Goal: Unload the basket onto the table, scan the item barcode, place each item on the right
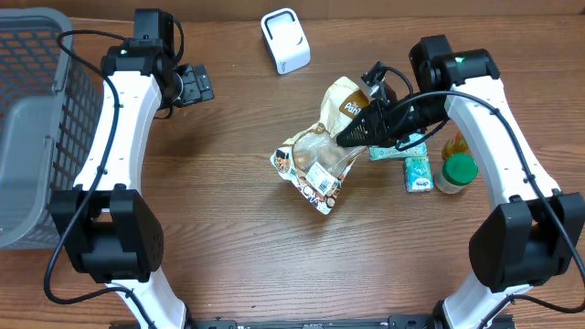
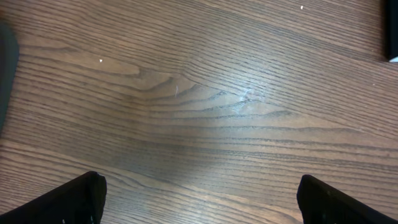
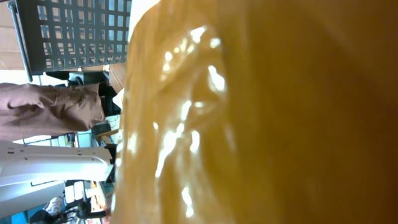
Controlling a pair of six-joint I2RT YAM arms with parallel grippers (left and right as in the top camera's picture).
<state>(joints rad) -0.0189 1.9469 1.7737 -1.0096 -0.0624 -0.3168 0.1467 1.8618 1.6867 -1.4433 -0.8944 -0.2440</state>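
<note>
Looks like a lab bench staged as a shop checkout. Told by the white robot arms [image 1: 114,137] at both sides of the wood-grain worktop [image 1: 228,256], a grey mesh basket [image 1: 80,87] at the left edge, a small white scanner [image 1: 285,40] at upper centre, and packaged groceries right of centre: snack bag [image 1: 320,163], green-capped jar [image 1: 456,174], green box [image 1: 418,174].

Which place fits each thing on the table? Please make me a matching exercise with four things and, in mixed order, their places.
Things:
1. basket
2. scanner
3. bag
4. jar

Places:
A. held in the right gripper
B. far side, near the middle
C. left edge of the table
D. right side, next to a green box

Pairs: 1-C, 2-B, 3-A, 4-D
</note>
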